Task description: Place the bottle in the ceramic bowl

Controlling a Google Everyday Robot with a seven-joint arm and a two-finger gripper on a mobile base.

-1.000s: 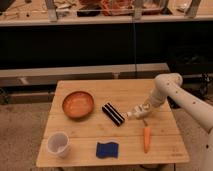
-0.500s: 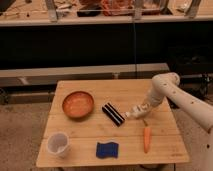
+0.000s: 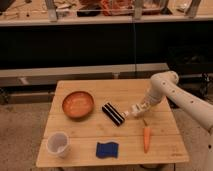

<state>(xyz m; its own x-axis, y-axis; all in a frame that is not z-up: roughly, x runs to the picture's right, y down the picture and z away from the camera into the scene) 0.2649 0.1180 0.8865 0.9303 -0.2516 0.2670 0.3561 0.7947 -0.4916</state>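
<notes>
Gripper (image 3: 131,112) - right of frame centre, low over the table (image 3: 85,134), fingertips just beside the black bar (image 3: 113,114). Gripper (image 3: 138,108) is at the black bar's right end, with no bottle there. Ceramic bowl (image 3: 78,104) sits well apart, left of centre. Versus the earlier frames - gripper and bowl show almost no shift.
</notes>
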